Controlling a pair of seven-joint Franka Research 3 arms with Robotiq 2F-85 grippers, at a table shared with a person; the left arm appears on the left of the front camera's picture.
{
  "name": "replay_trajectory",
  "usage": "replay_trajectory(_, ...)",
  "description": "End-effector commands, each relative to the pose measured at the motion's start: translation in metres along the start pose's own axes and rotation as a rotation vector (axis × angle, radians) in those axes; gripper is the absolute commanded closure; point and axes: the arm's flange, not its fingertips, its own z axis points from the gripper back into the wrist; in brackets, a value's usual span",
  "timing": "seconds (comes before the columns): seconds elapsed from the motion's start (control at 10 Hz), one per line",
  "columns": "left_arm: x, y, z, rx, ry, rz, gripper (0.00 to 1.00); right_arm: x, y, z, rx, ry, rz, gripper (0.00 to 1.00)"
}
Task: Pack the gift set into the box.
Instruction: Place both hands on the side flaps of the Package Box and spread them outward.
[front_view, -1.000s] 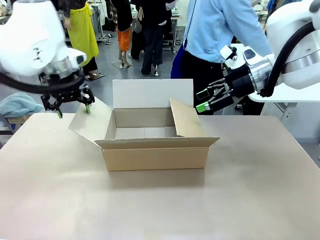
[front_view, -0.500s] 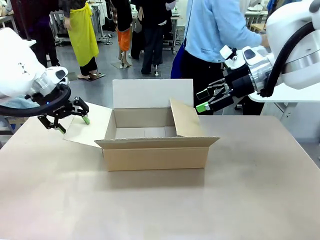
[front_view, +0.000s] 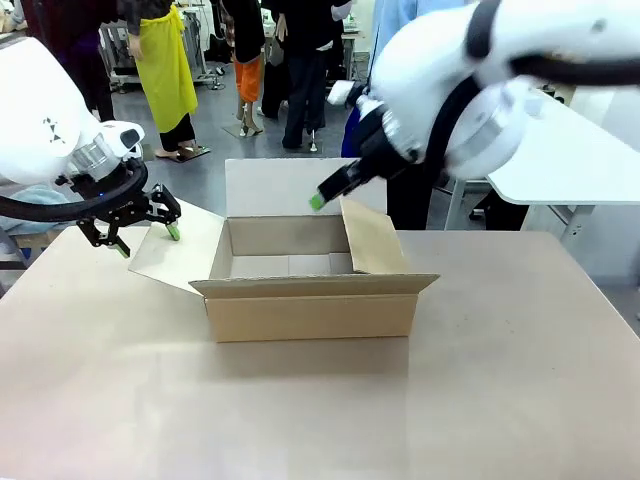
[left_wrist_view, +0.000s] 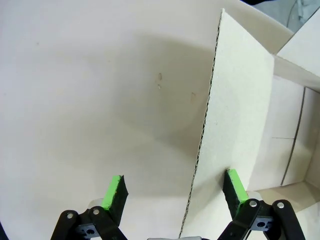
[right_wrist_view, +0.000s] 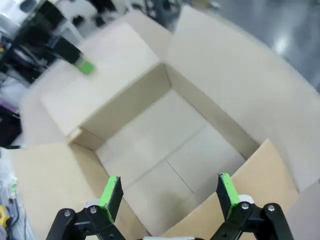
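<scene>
The box (front_view: 310, 312) stands open in the middle of the table, its inside bare (right_wrist_view: 170, 150). The left flap (front_view: 180, 250) lies spread outward, the right flap (front_view: 372, 238) leans inward, and the back flap stands upright. My left gripper (front_view: 147, 240) is open astride the left flap's outer edge (left_wrist_view: 205, 150), one pad on each side without touching it. My right gripper (front_view: 320, 198) hangs open over the back of the box, looking down into it (right_wrist_view: 168, 195). The gift set is out of view.
Bare tabletop (front_view: 320, 410) stretches in front of and beside the box. A white table (front_view: 570, 160) stands at the right behind my right arm. Several people stand farther back on the grey floor.
My right arm has swung from the right side of the table to above the back of the box. My left gripper came down to the left flap's edge.
</scene>
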Motion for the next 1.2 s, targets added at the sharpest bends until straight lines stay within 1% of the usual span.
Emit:
replay_trajectory(0.0,-0.001,0.001,0.002,0.017,0.001,0.012,0.0,0.077,0.059,0.006,-0.143,0.486,-0.229,0.0)
replay_trajectory(0.1,-0.001,0.001,0.002,0.017,0.001,0.012,0.0,0.074,0.061,0.008,-0.081,0.386,0.007,0.0)
replay_trajectory(0.2,-0.001,0.001,0.002,0.017,0.001,0.012,0.0,-0.017,0.003,-0.017,-0.061,0.103,-0.035,0.0)
replay_trajectory(0.3,-0.001,0.001,0.002,0.017,0.001,0.012,0.0,-0.017,0.003,-0.017,-0.061,0.103,-0.035,0.0)
replay_trajectory(0.4,-0.001,0.001,0.002,0.017,0.001,0.012,0.0,-0.018,0.022,-0.011,-0.109,0.228,-0.043,0.0)
replay_trajectory(0.5,-0.001,0.001,0.002,0.017,0.001,0.012,0.0,-0.017,0.02,-0.021,-0.124,0.288,-0.148,0.0)
replay_trajectory(0.6,-0.001,0.001,0.002,0.017,0.001,0.012,0.0,-0.001,0.044,-0.02,-0.216,0.343,-0.264,0.0)
replay_trajectory(0.7,-0.001,0.001,0.002,0.017,0.001,0.012,0.0,0.021,0.083,-0.01,-0.305,0.374,-0.275,0.0)
replay_trajectory(0.8,-0.001,0.001,0.002,0.017,0.001,0.012,0.0,0.032,0.103,-0.006,-0.406,0.412,-0.308,0.0)
replay_trajectory(0.9,-0.001,0.001,0.002,0.017,0.001,0.012,0.0,0.039,0.118,-0.007,-0.523,0.454,-0.345,0.0)
replay_trajectory(1.0,-0.001,0.001,0.002,0.017,0.001,0.012,0.0,0.04,0.124,-0.017,-0.615,0.487,-0.391,0.0)
replay_trajectory(1.1,-0.001,0.001,0.002,0.017,0.001,0.012,0.0,0.036,0.119,-0.033,-0.655,0.512,-0.427,0.0)
